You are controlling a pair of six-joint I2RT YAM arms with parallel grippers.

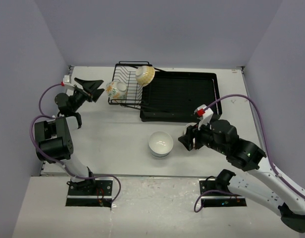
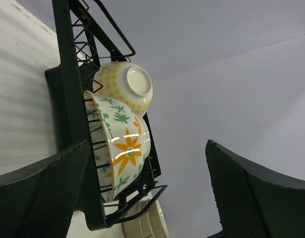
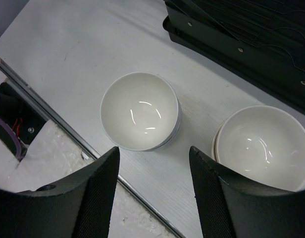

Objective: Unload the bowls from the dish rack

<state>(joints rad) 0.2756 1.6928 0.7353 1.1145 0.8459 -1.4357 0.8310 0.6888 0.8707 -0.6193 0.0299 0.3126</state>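
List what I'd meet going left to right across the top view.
In order: left gripper → flowered bowl → yellow-dotted bowl → white bowl on the table → right gripper.

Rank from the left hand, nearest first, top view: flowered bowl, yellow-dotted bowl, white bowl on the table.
1. Flowered bowl, at the rack's left end, just off the left hand.
2. Yellow-dotted bowl, rack's far right corner.
3. White bowl, on the table, toward the near edge.

cream bowls [image 3: 261,144] cropped by the right wrist view's right edge — from above hidden under the right arm [image 1: 241,148], dish rack [image 3: 251,44] cut off at top, cream rims [image 2: 155,223] partly behind wire, bottom-cropped — number unclear
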